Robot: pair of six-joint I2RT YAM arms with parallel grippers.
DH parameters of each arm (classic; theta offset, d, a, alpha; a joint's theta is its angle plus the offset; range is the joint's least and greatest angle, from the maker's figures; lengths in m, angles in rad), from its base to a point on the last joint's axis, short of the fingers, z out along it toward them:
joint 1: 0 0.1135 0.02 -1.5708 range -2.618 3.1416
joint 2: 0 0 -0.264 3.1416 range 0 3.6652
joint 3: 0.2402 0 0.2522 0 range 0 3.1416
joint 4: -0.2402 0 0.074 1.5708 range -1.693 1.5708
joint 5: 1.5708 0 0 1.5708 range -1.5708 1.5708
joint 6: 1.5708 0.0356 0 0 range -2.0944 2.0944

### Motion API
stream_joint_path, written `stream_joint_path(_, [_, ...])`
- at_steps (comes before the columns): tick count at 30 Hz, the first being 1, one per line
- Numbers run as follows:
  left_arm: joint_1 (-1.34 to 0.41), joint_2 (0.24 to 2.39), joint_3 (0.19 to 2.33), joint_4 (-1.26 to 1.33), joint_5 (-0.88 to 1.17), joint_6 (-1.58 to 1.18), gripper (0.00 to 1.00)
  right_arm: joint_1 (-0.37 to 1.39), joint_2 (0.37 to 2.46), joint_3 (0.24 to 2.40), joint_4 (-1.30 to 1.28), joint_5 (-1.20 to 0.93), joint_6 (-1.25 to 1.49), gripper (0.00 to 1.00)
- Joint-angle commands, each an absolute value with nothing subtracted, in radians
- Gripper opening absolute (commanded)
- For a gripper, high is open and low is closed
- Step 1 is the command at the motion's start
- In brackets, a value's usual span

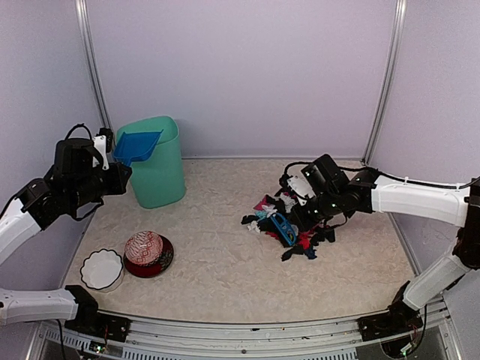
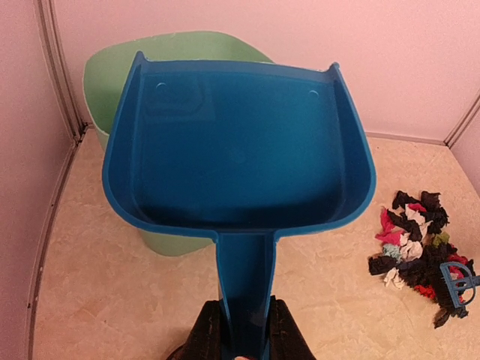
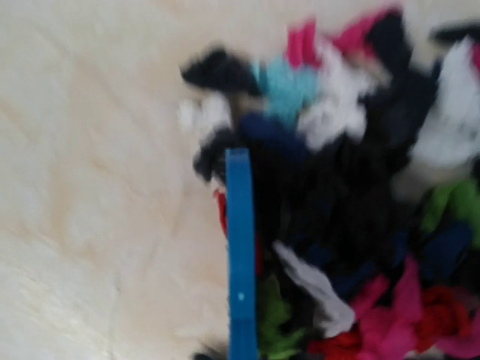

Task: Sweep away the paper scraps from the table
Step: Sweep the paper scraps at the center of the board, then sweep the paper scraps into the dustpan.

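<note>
Lying heaped right of centre on the table (image 1: 225, 277), the paper scraps (image 1: 307, 241) are mostly black, pink and white. Only the top view shows the right gripper (image 1: 298, 214), pinching the brush (image 1: 283, 227); the left gripper (image 2: 244, 341) clamps the dustpan (image 2: 240, 142).

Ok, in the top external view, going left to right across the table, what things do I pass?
White bowl → red patterned bowl → paper scraps. The green bin stands behind the bowls and overlaps them, so it has no clear place.

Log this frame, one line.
left gripper: shut on dustpan, empty, at bin | right gripper: shut on brush in paper scraps on table
</note>
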State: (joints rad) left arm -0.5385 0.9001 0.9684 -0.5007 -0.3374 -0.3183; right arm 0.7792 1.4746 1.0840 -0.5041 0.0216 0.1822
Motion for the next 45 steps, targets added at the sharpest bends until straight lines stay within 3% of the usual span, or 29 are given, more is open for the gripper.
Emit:
stream_joint_path(1, [-0.557,0.911,1.058,-0.528,-0.324,-0.346,0.0,0.744,1.357,1.146,-0.504,-0.04,0.149,0.0])
stream_joint_path(8, [-0.643,0.964,1.136,-0.586,-0.236,-0.344,0.0,0.679,1.295,1.217,-0.577,0.205,0.104,0.0])
stream_joint_path(15, [-0.83,1.033,1.164,-0.639,-0.265,-0.348,0.0,0.643,1.272,1.179,-0.602,0.508,0.087,0.0])
stream_joint_path(19, [-0.96,1.075,1.143,-0.66,-0.304,-0.358,0.0,0.629,1.274,1.132,-0.619,0.577,0.114,0.0])
stream_joint_path(29, [-1.196,1.169,1.049,-0.655,-0.303,-0.426,0.0,0.595,1.257,1.013,-0.654,0.511,0.209,0.0])
stream_joint_path(45, [-1.282,1.243,0.945,-0.602,-0.144,-0.488,0.0,0.583,1.263,0.95,-0.665,0.379,0.269,0.0])
